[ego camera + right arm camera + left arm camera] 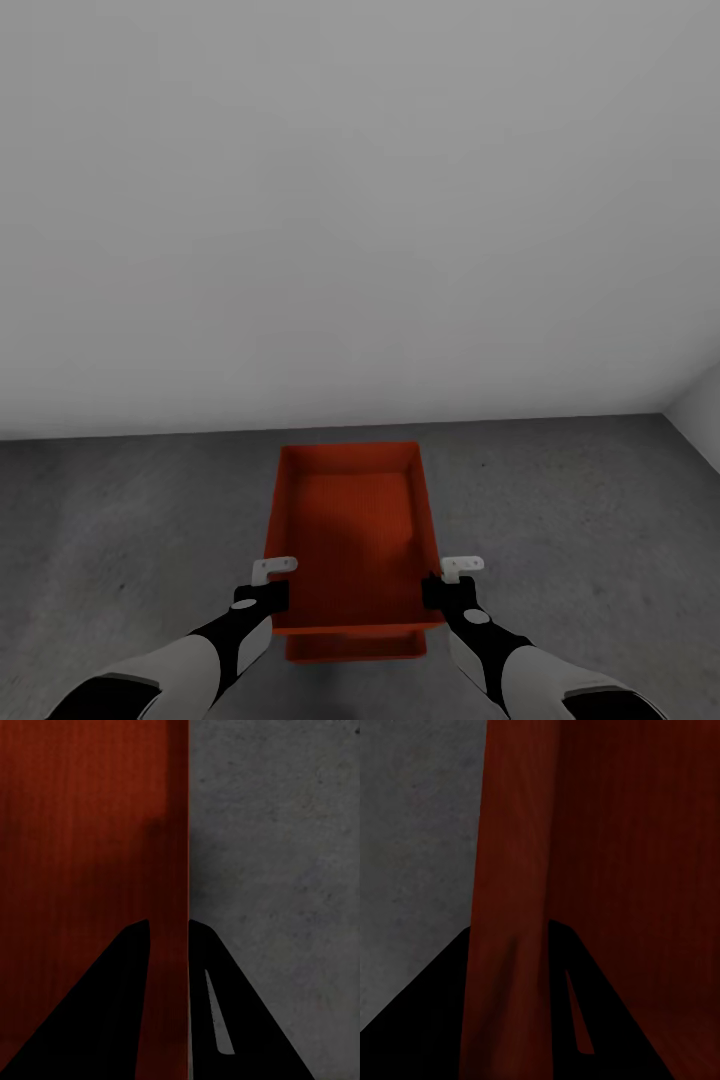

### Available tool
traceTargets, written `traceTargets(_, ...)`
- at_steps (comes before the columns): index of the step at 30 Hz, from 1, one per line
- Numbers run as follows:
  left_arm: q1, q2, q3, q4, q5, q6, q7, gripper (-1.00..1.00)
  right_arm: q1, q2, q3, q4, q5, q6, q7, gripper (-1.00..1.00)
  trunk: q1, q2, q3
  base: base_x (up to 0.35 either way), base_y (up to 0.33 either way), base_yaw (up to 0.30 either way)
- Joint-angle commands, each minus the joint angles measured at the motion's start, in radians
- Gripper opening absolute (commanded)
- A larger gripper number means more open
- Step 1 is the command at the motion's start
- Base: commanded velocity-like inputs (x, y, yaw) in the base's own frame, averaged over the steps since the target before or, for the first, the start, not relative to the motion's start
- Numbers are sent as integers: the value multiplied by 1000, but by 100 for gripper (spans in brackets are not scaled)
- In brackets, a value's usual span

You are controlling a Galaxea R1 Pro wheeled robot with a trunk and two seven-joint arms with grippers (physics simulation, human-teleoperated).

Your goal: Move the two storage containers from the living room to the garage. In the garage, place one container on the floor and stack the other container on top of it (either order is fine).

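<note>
Storage container, upper one [350, 530]: orange-red rectangular bin, open top, plain flat walls tapering slightly toward the bottom, faint fine ribbing on the inner floor. It is held low in front of the robot, above the concrete floor [120, 520] and near the base of a plain white wall [350, 200]. Directly beneath it, the near edge of a second storage container [355, 646] of the same colour shows as a narrow band; whether the two touch cannot be told from the head view.

Left pincer [266, 592]: black fingers straddle the upper bin's left wall near its near corner. In the left wrist view the thin red wall [510, 945] runs between the two dark fingers [427, 1035], so the pincer is pinching that wall. Wall surface smooth, matte, slightly mottled in shade.

Right pincer [447, 590]: same arrangement on the right wall. The right wrist view shows the wall edge [169, 945] passing between the black fingers [247, 1020], one inside the bin, one outside; pinching the wall.

Floor: dark grey, mottled, speckled concrete texture [277, 832]. A second white wall [700, 405] meets it at the far right corner.
</note>
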Motion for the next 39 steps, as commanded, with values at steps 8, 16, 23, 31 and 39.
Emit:
traceTargets(8, 0, 8, 36, 4, 18, -5, 8, -100, -1, 1, -75, -3, 23, -16, -4, -100, 0, -1, -1, 0, 0, 0)
traceTargets(16, 0, 8, 36, 4, 18, -5, 8, -100, -1, 1, -75, -3, 23, -16, -4, -100, 0, -1, -1, 0, 0, 0)
traceTargets(23, 0, 7, 36, 4, 18, -5, 8, -100, -1, 1, -75, -3, 23, -16, -4, -100, 0, -1, -1, 0, 0, 0)
traceTargets(31, 0, 8, 37, 4, 19, -4, 8, -100, -1, 1, -75, -3, 23, -16, -4, -100, 0, -1, -1, 0, 0, 0)
traceTargets(39, 0, 8, 37, 4, 20, -5, 8, -100, -1, 1, -75, -3, 23, -16, -4, -100, 0, -1, -1, 0, 0, 0)
